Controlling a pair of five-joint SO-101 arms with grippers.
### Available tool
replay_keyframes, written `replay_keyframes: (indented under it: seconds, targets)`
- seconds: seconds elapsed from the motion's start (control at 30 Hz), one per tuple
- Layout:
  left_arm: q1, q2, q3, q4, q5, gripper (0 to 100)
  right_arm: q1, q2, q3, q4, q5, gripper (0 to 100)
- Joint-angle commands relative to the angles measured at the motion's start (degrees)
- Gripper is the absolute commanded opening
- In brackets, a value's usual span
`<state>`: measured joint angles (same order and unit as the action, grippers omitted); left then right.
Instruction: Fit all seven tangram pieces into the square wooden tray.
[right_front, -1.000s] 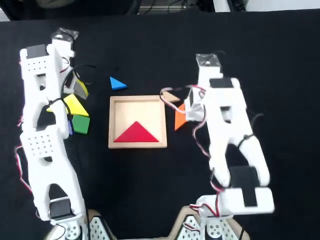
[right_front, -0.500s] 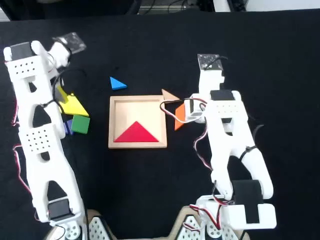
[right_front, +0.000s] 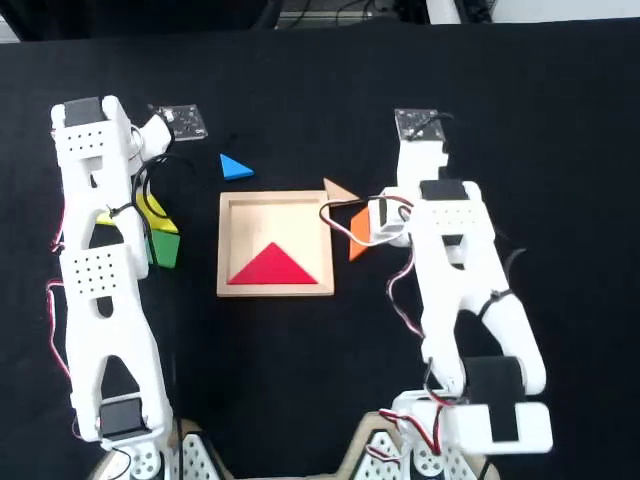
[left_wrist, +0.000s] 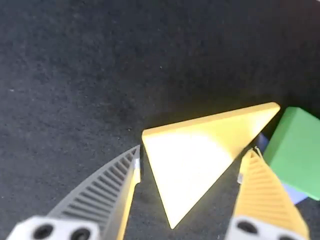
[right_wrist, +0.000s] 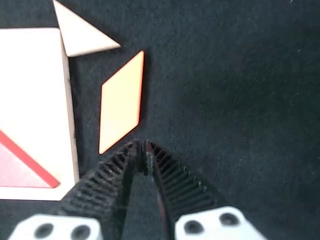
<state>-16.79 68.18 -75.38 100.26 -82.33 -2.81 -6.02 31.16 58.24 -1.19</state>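
I log one of seven placed: red triangle (right_front: 271, 267) in tray (right_front: 275, 198) | left hand (left_wrist: 192, 151) apart, astride yellow triangle (left_wrist: 200, 145) | right hand (right_wrist: 141, 146) together, empty

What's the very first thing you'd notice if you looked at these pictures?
The bright red triangle lying alone in the square wooden tray at the table's middle stands out first. Next, the big yellow triangle between the open fingers of the left gripper, with a green block beside it. The right gripper, shut, sits beside the orange piece just outside the tray.
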Motion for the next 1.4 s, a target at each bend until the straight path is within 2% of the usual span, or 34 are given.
replay_keyframes:
  seconds: [0.0, 0.1, 0.37, 0.53, 0.67, 0.9, 1.13, 1.37]
  targets:
    - [0.5, -0.7, -2.5, 0.4, -5.8, 31, 0.5, 1.6, -2.5, -1.0, -0.1, 1.1]
    - [0.2, -0.7, -2.6, 0.2, -8.6, 31, 0.7, 3.5, -3.4, -0.8, -0.1, 1.1]
    - [-3.0, 3.5, -3.1, -1.9, -9.3, 32, 0.7, 4.2, -3.6, -0.9, -0.1, 1.1]
    - [-3.0, 4.1, -3.1, -1.8, -8.5, 40, 0.5, 4.2, -3.6, -0.9, -0.1, 1.1]
    - [-2.9, 4.1, -3.1, -7.8, -5.3, 40, 0.5, 4.2, -3.6, -0.9, -0.1, 1.1]
    - [1.4, 4.1, -2.8, -7.3, -3.3, 40, 0.5, 4.2, -3.6, -0.9, 1.0, 1.1]
    - [2.9, 5.5, -3.1, -11.4, -5.1, 40, 0.5, 4.2, -3.6, -0.9, 1.8, 1.1]
    - [2.1, 8.4, -2.9, -9.6, -9.2, 37, 0.5, 4.4, -3.6, -1.0, 1.8, 1.1]
